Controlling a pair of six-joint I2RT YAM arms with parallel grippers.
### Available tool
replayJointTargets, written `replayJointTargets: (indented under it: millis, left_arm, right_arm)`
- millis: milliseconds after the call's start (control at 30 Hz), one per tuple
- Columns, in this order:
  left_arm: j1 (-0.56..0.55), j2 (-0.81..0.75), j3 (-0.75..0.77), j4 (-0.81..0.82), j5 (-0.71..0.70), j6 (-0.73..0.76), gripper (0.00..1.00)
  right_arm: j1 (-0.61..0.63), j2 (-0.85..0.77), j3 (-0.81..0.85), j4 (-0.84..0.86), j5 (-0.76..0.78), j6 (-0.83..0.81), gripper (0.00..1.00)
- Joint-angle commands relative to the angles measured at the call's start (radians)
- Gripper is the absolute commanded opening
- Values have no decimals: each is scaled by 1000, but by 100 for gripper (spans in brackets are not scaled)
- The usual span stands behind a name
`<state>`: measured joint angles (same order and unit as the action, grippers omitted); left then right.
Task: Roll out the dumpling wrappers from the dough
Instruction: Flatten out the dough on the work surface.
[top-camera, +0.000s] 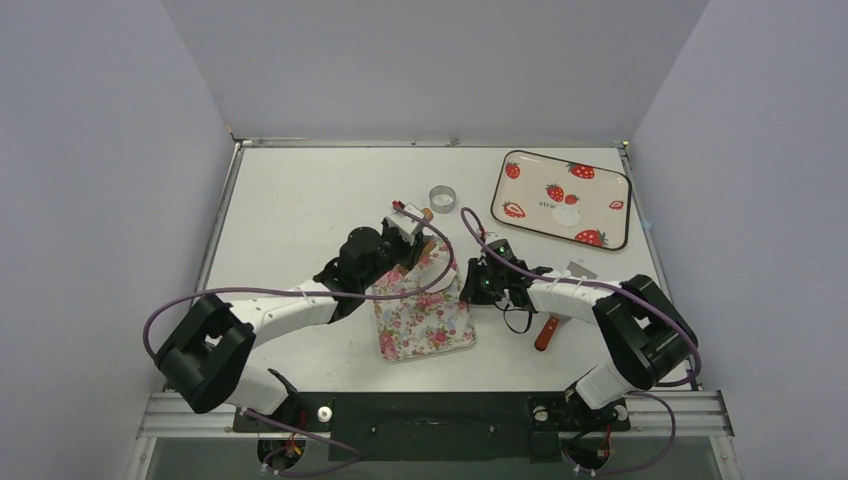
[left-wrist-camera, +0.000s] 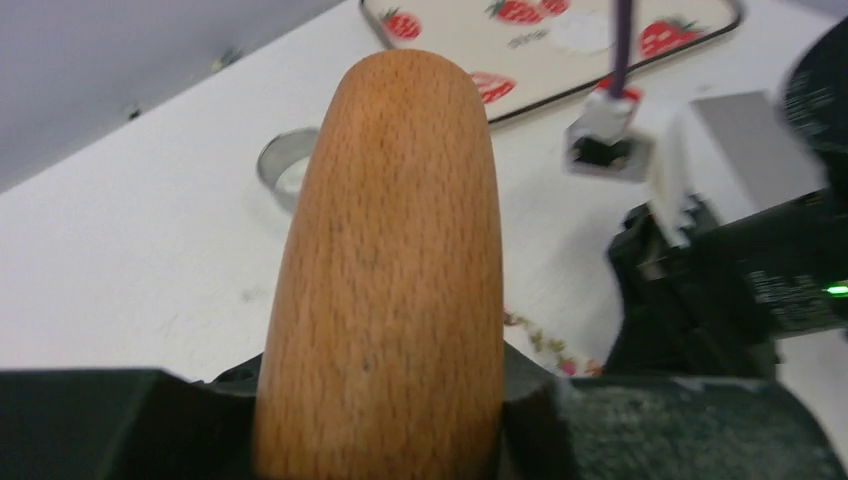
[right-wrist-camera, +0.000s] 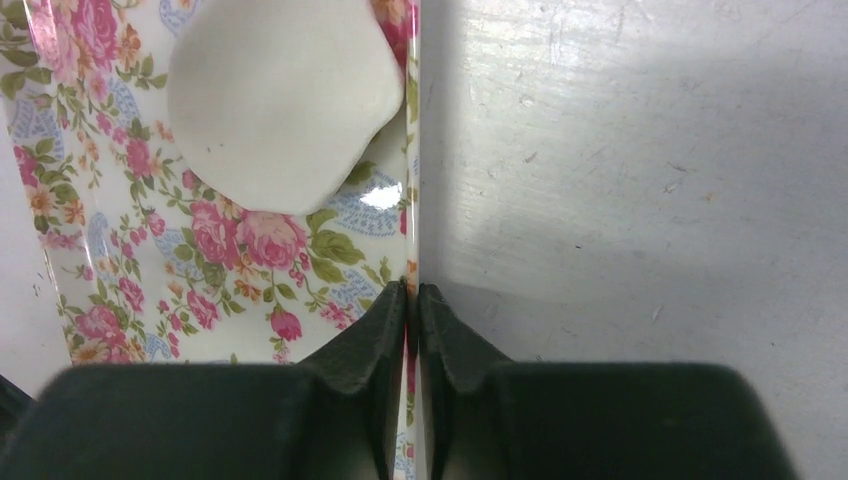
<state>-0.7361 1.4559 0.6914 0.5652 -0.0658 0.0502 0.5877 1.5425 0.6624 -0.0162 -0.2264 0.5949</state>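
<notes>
In the right wrist view, dough (right-wrist-camera: 280, 100) lies just beyond right jaws pinching the tray (right-wrist-camera: 250, 260) rim; left wrist shows left jaws gripping roller (left-wrist-camera: 390, 260).

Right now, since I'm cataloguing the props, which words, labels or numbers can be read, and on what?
"str…": dark lettering on the strawberry tray; the rest is too small to read.
Small print on the right arm's black wrist housing: too blurred to read.
Floral tray, wooden roller: no text.
</notes>
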Motion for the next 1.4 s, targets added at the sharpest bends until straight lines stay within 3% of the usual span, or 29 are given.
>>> replayJointTargets:
  millis: [0, 33, 133, 500, 833, 1367]
  left_arm:
    - [-11, -62, 19, 102, 265, -91, 0]
    - [-16, -53, 17, 131, 284, -96, 0]
    - [-19, 13, 15, 186, 250, -78, 0]
    - [-73, 168, 57, 266, 177, 34, 0]
    - [-98, 153, -58, 226, 123, 7, 0]
    - [-138, 198, -88, 226, 84, -78, 0]
  right_arm:
    - [-19, -50, -29, -52, -13, -13, 14]
    - [-23, -57, -27, -51, -20, -12, 21]
    - [-32, -83, -8, -59, -39, -11, 28]
    - [-37, -68, -6, -58, -35, 5, 22]
    - [-37, -47, -31, -36, -17, 26, 22]
    - [-40, -51, -40, -59, -1, 23, 21]
